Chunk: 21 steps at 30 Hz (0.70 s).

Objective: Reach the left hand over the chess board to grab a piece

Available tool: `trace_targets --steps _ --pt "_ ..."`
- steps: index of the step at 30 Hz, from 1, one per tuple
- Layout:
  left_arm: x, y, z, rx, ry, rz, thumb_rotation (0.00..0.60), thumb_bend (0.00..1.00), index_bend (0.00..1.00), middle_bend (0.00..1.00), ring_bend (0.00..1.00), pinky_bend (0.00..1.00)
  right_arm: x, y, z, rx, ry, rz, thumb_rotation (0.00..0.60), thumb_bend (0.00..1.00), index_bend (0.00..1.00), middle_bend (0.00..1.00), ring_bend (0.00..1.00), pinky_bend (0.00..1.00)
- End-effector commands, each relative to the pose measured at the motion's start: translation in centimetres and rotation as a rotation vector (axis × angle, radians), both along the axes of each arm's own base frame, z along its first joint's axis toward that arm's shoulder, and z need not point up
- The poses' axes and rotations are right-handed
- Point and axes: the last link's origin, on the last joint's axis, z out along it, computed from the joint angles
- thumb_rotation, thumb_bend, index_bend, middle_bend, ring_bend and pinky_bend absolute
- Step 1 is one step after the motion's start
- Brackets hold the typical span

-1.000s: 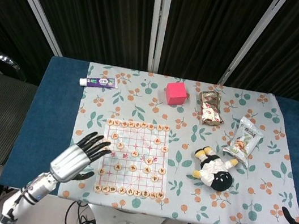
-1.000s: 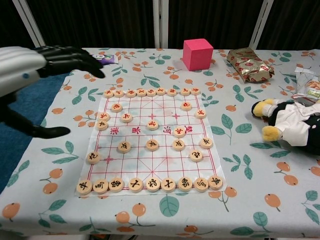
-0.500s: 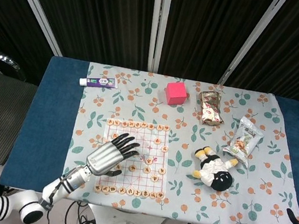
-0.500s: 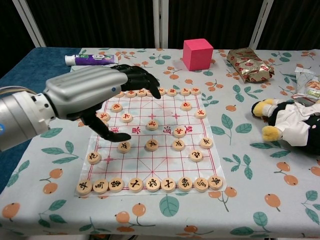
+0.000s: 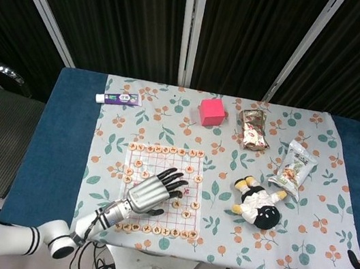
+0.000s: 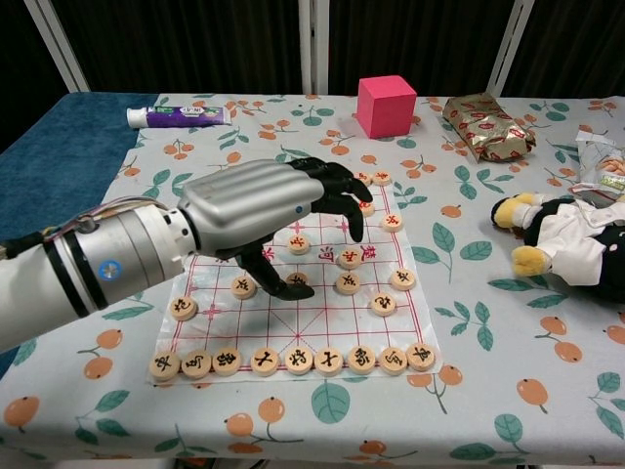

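The paper chess board (image 6: 322,318) (image 5: 162,160) lies on the floral cloth with round wooden pieces on it, and a full row of pieces (image 6: 293,361) lines its near edge. My left hand (image 6: 259,210) (image 5: 154,193) hovers over the middle of the board, palm down, with its fingers apart and curved downward. The black fingertips (image 6: 354,217) hang above a piece (image 6: 350,258), and the thumb (image 6: 283,287) lies by the piece (image 6: 296,279) beneath it. I see nothing held in that hand. Only dark fingertips (image 5: 357,263) of my right hand show at the head view's right edge.
A pink cube (image 6: 386,105) and a toothpaste tube (image 6: 176,116) sit beyond the board. A gold snack packet (image 6: 488,125), a snack bag (image 5: 293,169) and a plush toy (image 6: 566,239) lie to the right. Blue cloth (image 5: 60,149) borders the left side.
My left hand has swept rightward from the table's left side to above the board's middle, its fingers curling downward. The pieces have not moved.
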Motion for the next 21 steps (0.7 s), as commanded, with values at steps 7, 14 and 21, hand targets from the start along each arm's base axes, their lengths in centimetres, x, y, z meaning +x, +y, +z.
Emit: trace_targets --steps 7,14,21 --pt "0.7 0.5 -2.1 -0.024 0.054 -0.007 0.6 0.23 0.32 0.1 0.0 0.03 -0.2 0.0 0.2 -0.012 -0.013 0.001 0.6 0.1 0.0 0.0 0.0 0.0" --pt "0.6 0.9 -3.0 -0.027 0.075 0.001 0.6 0.24 0.34 0.1 0.0 0.03 -0.5 0.0 0.3 -0.014 -0.017 -0.005 0.6 0.1 0.0 0.0 0.0 0.0" --pt "0.4 1.1 -3.1 -0.024 0.077 0.009 0.6 0.25 0.37 0.1 0.0 0.03 -0.7 -0.2 0.2 -0.007 -0.021 -0.011 0.6 0.1 0.0 0.0 0.0 0.0"
